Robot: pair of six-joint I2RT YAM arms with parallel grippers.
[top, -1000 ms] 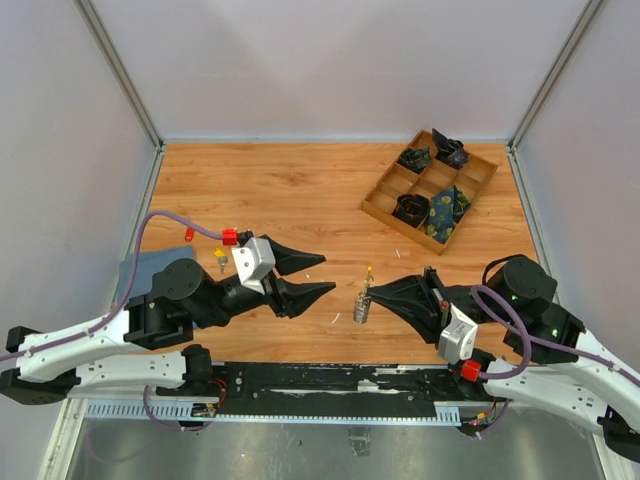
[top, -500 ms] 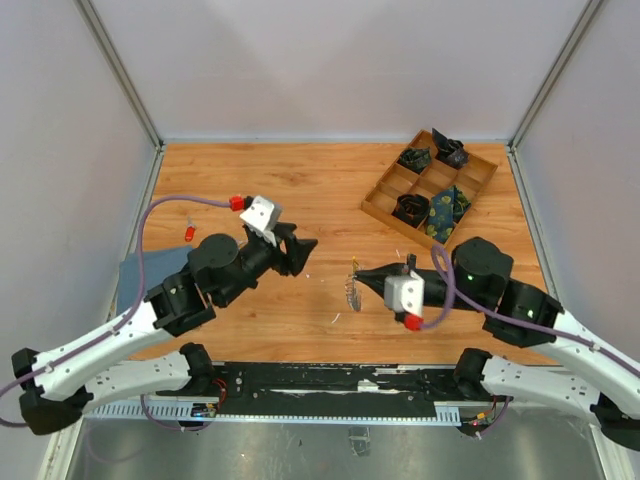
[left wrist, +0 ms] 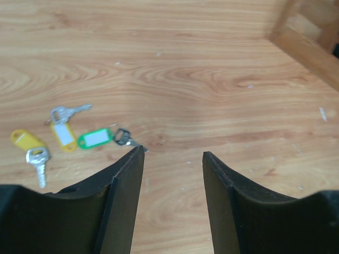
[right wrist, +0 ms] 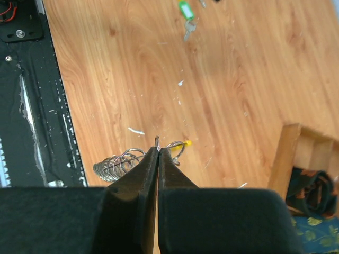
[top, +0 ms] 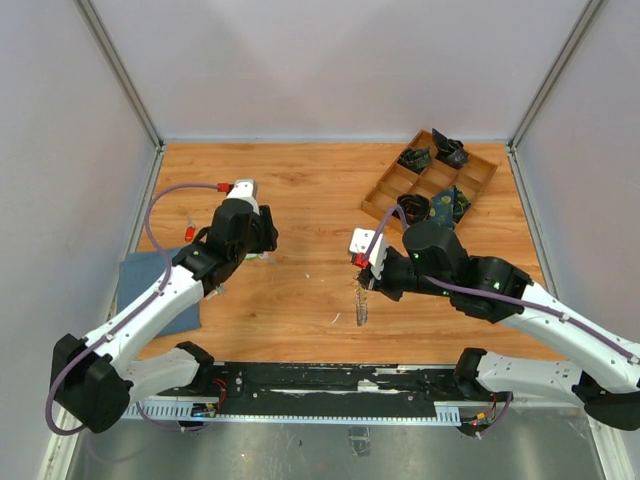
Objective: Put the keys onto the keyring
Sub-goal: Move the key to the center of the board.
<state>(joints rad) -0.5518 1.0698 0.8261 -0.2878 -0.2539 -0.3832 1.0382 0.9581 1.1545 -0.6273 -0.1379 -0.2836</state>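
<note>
over the wooden table (top: 300, 190), right tool (right wrist: 158, 151) pinches the keyring (right wrist: 117, 163); left tool (left wrist: 173, 152) gapes above keys (left wrist: 63, 114).

Bench (top: 310, 190) centre open. Obstacles: keys (left wrist: 59, 114) beside left gripper (left wrist: 173, 153), keyring (right wrist: 124, 159) pinched in right gripper (right wrist: 158, 149), wooden tray (top: 480, 190) far right.
</note>
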